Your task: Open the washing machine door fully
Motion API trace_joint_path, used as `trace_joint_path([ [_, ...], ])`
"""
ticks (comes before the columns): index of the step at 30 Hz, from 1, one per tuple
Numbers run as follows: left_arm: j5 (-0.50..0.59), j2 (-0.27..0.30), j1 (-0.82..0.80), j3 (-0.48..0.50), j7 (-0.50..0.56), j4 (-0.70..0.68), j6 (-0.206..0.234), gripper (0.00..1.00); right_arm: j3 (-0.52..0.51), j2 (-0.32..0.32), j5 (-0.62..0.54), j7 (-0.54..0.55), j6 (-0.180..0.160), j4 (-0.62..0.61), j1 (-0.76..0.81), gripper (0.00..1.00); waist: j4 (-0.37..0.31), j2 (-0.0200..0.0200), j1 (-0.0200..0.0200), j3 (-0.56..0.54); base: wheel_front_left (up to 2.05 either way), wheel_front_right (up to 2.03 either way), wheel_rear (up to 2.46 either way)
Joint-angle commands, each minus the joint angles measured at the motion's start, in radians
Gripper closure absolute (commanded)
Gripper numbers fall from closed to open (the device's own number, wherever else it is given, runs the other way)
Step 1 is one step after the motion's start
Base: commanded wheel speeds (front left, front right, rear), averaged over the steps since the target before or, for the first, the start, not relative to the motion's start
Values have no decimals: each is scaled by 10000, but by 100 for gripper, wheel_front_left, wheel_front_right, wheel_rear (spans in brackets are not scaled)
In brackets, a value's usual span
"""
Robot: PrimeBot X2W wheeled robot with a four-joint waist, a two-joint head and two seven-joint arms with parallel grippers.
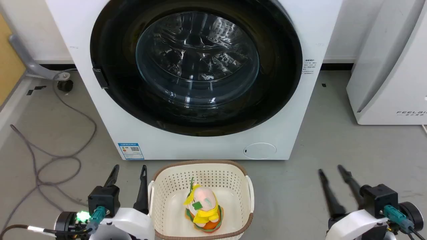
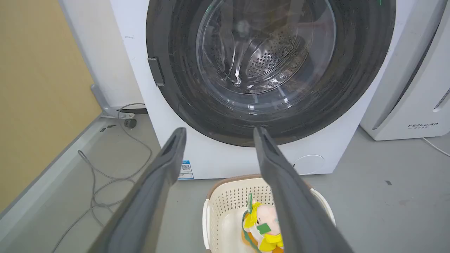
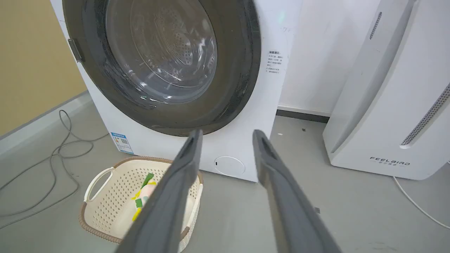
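Note:
The white washing machine (image 1: 206, 143) stands straight ahead with its round glossy black door (image 1: 283, 83) lying flat against the front. A small black latch (image 1: 100, 78) sits on the door's left edge. Through the glass bowl window (image 1: 197, 60) the perforated drum shows. My left gripper (image 1: 130, 168) hangs open at the lower left, well short of the machine, with nothing between its fingers. At the lower right my right gripper (image 1: 330, 169) is open too and empty. The door (image 2: 362, 66) and latch (image 2: 156, 71) appear above the left fingers; the door (image 3: 242, 70) appears above the right fingers.
A cream basket (image 1: 166, 181) holding a yellow plush toy (image 1: 202, 206) sits on the floor between my grippers, just before the washer. A white FEELBIRD appliance (image 1: 390, 66) stands at the right. Grey cables (image 1: 53, 156) trail over the floor at the left.

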Motion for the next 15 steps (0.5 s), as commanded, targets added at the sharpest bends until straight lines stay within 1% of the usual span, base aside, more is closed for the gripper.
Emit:
trace_joint_path([
  [1, -79, 2, -59, -38, -100, 74, 10, 0, -11, 1, 85, -99, 1, 43, 68, 100, -1, 0, 0, -1, 0, 0, 0],
  [15, -270, 8, -165, -288, -400, 314, 43, 0, -57, 1, 347, -346, 2, 189, 134, 100, -5, 0, 0, -13, 0, 0, 0],
])
